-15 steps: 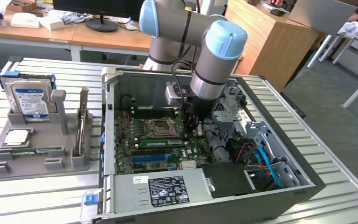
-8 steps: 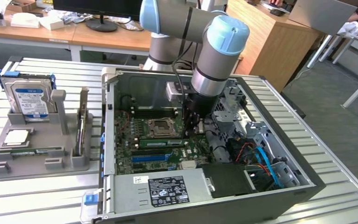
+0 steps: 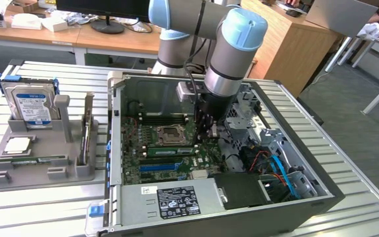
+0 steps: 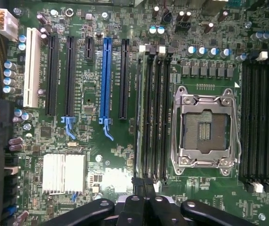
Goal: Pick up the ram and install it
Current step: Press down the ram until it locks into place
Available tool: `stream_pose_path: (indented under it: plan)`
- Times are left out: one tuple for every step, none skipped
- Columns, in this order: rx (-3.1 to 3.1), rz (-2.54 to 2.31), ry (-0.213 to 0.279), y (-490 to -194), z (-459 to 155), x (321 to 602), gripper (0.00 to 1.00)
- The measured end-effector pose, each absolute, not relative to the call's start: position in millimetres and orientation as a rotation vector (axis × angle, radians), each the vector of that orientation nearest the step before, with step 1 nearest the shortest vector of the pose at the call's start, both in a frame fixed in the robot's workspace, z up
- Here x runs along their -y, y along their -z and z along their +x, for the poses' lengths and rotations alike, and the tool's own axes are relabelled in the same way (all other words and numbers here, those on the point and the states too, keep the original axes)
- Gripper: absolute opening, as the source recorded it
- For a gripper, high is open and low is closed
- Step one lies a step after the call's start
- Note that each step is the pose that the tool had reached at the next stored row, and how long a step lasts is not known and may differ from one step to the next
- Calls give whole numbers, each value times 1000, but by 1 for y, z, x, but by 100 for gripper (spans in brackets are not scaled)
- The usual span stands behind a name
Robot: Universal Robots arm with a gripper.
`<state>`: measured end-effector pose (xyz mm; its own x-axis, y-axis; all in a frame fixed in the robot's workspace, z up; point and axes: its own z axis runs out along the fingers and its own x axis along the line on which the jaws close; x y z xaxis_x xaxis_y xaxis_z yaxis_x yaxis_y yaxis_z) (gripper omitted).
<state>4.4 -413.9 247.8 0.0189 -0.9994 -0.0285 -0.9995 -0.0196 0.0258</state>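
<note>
1. The ram (image 3: 170,150) (image 4: 138,117) stands on edge along the black memory slots just beside the empty processor socket (image 3: 170,134) (image 4: 205,127). It is a narrow green stick in the exterior view and a thin strip seen edge-on in the wrist view.
2. The gripper (image 3: 205,132) (image 4: 142,183) reaches down into the open computer case (image 3: 308,170), with its jaws clenched at one end of the ram. Whether they pinch the stick or only meet it cannot be told.
3. In the wrist view a blue expansion slot (image 4: 106,80) runs parallel to the ram, on the side away from the socket.
4. On the exterior view's left, a grey tray (image 3: 18,178) sits on the slatted bench (image 3: 38,212), apart from the case, with a hard drive (image 3: 31,106) upright in it.
</note>
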Motion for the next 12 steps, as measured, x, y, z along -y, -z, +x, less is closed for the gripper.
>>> stream_pose_path:
  plan:
    - [-2198,-2241,-60,-249,4,414,10]
    - [-2198,-2241,-60,-249,4,414,10]
    - [-2198,-2241,-61,-249,4,414,10]
    - [-2198,-2241,-61,-249,4,414,10]
    - [-2198,-2241,-61,-249,4,414,10]
    - [-2198,-2241,-60,-249,4,414,10]
    - [-2198,-2241,-60,-249,4,414,10]
    - [-2198,-2241,-60,-249,4,414,10]
    - [-2198,-2241,-60,-249,4,414,10]
    - [-2198,-2241,-60,-249,3,414,10]
    - [-2198,-2241,-60,-249,2,414,10]
    - [-2198,-2241,-60,-249,0,414,10]
